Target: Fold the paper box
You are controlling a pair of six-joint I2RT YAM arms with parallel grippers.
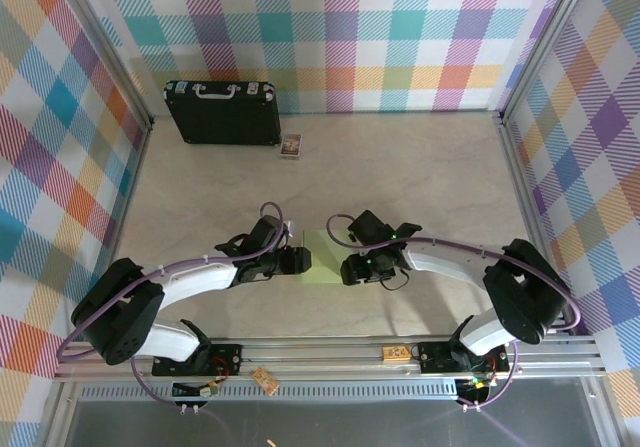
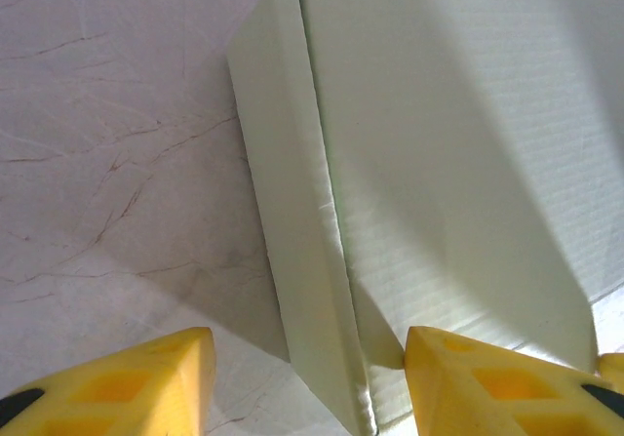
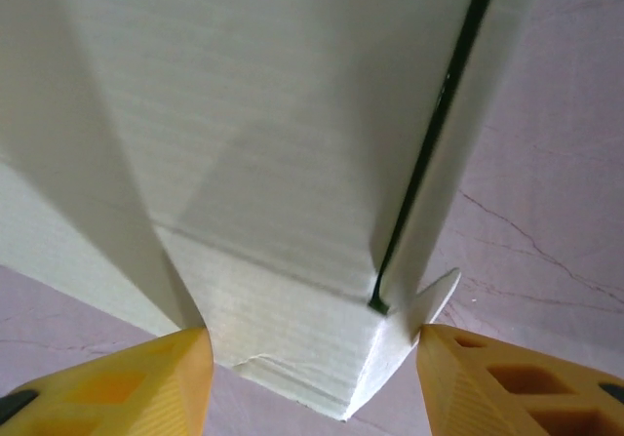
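Note:
The paper box (image 1: 322, 254) is pale green card, lying on the table between my two grippers. In the left wrist view the box (image 2: 439, 163) shows a broad top panel and a folded side strip. My left gripper (image 2: 307, 382) stands open astride that strip: one finger rests on the table clear of the card, the other finger (image 2: 487, 387) touches the panel. In the right wrist view the box's end flap (image 3: 283, 290) sits between the jaws of my right gripper (image 3: 312, 377). Both of its fingertips (image 3: 458, 377) stand apart around the card's corner, beside a small tab.
A black case (image 1: 222, 112) with a silver handle stands at the back left, a tiny picture card (image 1: 291, 145) beside it. Checked walls close in the table on three sides. A metal rail (image 1: 330, 350) runs along the near edge.

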